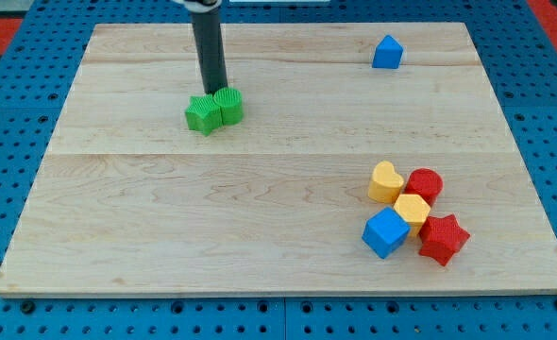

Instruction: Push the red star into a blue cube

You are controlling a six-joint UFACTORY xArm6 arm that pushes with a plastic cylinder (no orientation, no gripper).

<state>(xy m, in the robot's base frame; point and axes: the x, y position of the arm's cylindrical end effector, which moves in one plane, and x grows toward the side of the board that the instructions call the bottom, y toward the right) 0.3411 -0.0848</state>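
The red star (pixel 443 239) lies at the view's lower right, at the right end of a tight cluster. The blue cube (pixel 385 232) is in the same cluster, to the star's left, with a yellow hexagon block (pixel 412 210) between and above them. A second blue block (pixel 387 52), house-shaped, sits alone at the view's top right. My tip (pixel 214 91) is far away at the upper left, touching the top edge of two green blocks (pixel 213 110).
A yellow heart (pixel 385 182) and a red cylinder-like block (pixel 425 184) sit at the top of the lower-right cluster. The green pair is a star-like block on the left and a rounder one on the right. The wooden board (pixel 165 217) lies on a blue pegboard.
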